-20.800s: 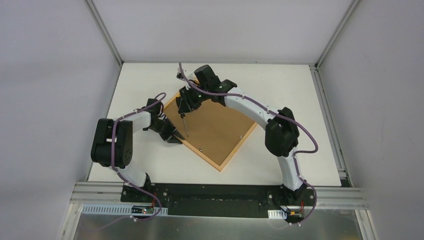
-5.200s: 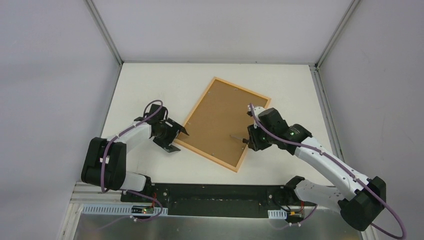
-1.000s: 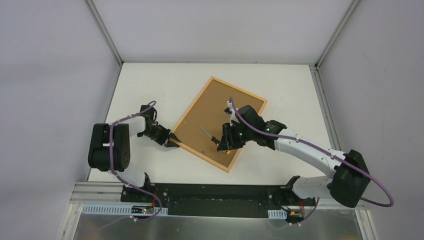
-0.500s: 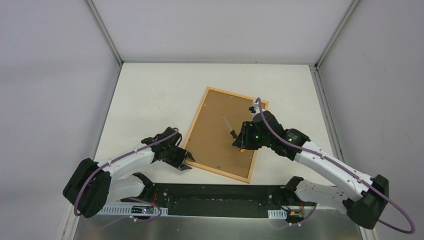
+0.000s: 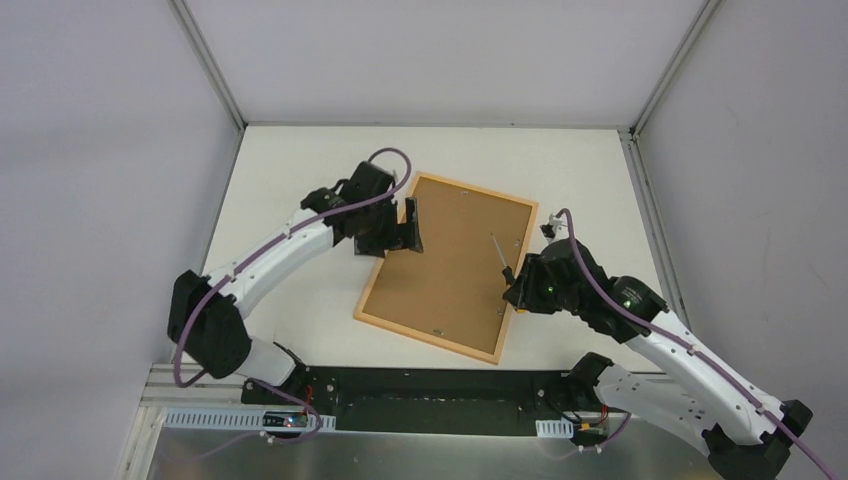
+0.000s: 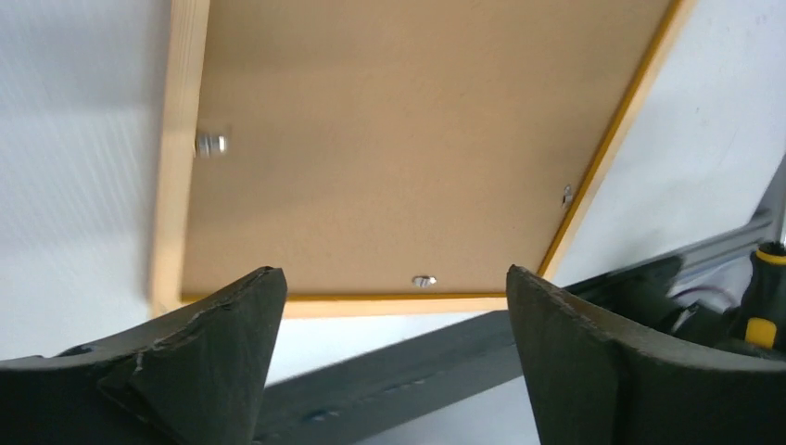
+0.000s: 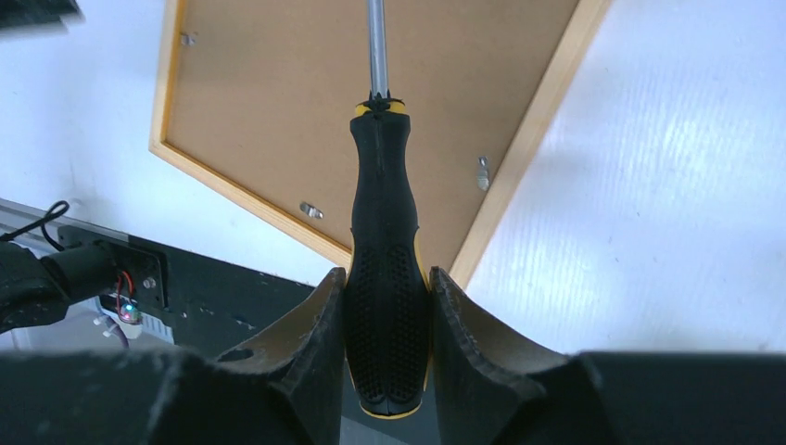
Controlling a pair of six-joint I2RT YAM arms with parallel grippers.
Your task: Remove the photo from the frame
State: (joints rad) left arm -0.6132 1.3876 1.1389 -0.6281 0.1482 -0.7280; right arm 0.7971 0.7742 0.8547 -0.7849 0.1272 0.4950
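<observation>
Top view: large rectangular orange-bordered picture frame (image 5: 426,340) lying back-up, askew, on white table (image 5: 300,180); plain brown backing board (image 5: 445,280) in place, photo out of sight.
Left wrist: left gripper (image 6: 391,278) spread wide, empty, above frame's edge; small metal retaining tabs (image 6: 211,144) along rim.
Right wrist: right gripper (image 7: 387,278) clamped on black-and-yellow screwdriver (image 7: 382,185), shaft over board.

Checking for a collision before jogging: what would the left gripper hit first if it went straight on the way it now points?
The left gripper would probably meet the brown backing board set in the frame first; depth is unclear.
</observation>
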